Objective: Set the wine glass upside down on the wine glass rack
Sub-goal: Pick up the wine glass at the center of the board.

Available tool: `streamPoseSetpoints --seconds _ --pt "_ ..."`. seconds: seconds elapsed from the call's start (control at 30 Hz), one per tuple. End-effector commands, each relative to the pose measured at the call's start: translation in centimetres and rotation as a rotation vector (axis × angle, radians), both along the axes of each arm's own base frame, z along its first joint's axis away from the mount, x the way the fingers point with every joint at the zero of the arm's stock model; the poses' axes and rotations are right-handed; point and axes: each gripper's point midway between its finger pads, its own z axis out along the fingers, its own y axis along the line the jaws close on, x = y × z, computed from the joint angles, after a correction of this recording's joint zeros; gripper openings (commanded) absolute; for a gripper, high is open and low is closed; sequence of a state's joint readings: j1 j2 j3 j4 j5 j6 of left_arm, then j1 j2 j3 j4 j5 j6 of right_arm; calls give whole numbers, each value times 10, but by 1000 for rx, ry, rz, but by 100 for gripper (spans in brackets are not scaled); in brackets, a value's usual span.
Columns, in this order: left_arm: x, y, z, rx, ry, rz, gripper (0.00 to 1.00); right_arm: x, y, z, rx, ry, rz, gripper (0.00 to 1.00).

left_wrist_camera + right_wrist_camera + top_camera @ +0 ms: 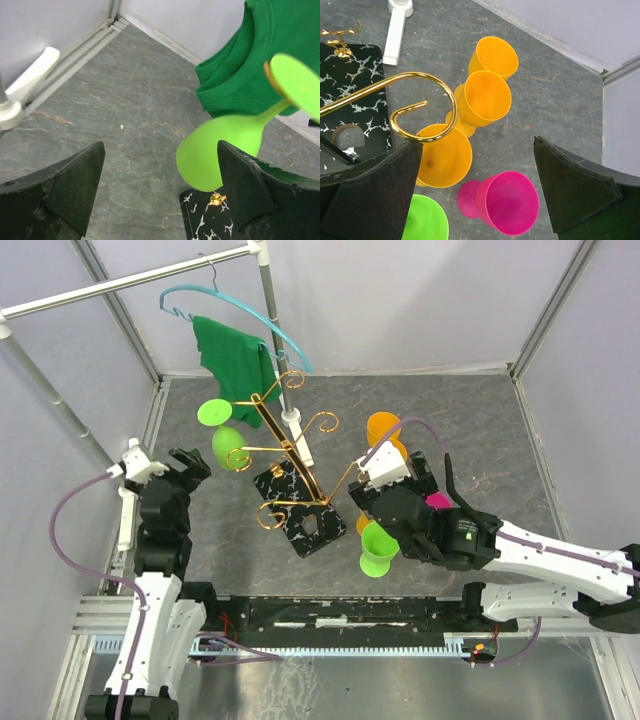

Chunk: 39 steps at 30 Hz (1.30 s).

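On the left side of the gold metal tree-like rack (290, 450) with its black marbled base, I see the bright green plastic wine glass (220, 145) hanging upside down, foot caught on a curled arm, bowl slanting down. My left end effector (161, 150) is wide open and holds nothing, with the bowl just beside one finger. My right end effector (478, 145) is wide open too, above orange plastic glasses (490, 97) and a pink plastic glass (512, 202) on the grey table (560, 90).

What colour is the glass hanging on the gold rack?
Bright green; the glass shows best in the left wrist view.
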<state>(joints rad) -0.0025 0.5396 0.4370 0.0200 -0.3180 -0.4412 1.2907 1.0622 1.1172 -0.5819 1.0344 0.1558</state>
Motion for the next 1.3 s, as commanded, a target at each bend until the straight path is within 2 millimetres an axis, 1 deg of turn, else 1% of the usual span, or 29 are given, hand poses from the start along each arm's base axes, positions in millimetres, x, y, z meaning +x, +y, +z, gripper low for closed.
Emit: streamPoseSetpoints --seconds 0.0,0.1,0.17,0.3,0.33,0.4,0.47,0.53,0.6,0.67,0.8,0.87,0.93,1.0,1.1,1.17,1.23,1.27 --pt "-12 15 21 5 159 95 99 6 -10 8 100 34 -45 100" --pt "-8 12 34 14 216 74 99 10 -17 5 98 55 -66 100" --pt "-3 8 43 8 244 51 99 11 -27 7 90 61 -103 100" --pt "11 1 57 -53 290 32 99 9 -48 27 84 49 -167 100" --pt "14 -1 64 -65 289 26 99 8 -51 31 85 48 -170 100" --pt "19 -3 75 -83 282 22 99 7 -52 38 95 50 -162 100" --pt "23 -7 90 -86 258 -1 99 6 -50 41 83 61 -140 100" --pt "26 -11 106 -76 221 -33 99 8 -50 47 67 74 -137 100" --pt "29 -18 119 -55 187 -80 99 14 -54 53 59 91 -152 100" --pt "31 -26 129 -25 161 -142 99 25 -59 62 79 106 -167 100" --pt "41 -44 140 14 144 -266 99 56 -81 80 101 119 -215 100" --pt "46 -49 144 45 147 -306 99 72 -93 82 92 143 -252 100" --pt "52 -51 149 89 151 -332 99 88 -101 73 82 198 -264 100" --pt "57 -54 153 130 152 -370 99 107 -111 55 94 260 -283 98" --pt "63 -68 158 163 143 -466 99 132 -111 27 142 319 -259 93" --pt "65 -74 161 171 134 -499 99 147 -106 13 171 332 -227 90" --pt "67 -75 164 180 124 -509 99 160 -94 3 198 332 -170 87" --pt "67 -76 164 183 120 -514 99 167 -89 -1 206 331 -146 84"
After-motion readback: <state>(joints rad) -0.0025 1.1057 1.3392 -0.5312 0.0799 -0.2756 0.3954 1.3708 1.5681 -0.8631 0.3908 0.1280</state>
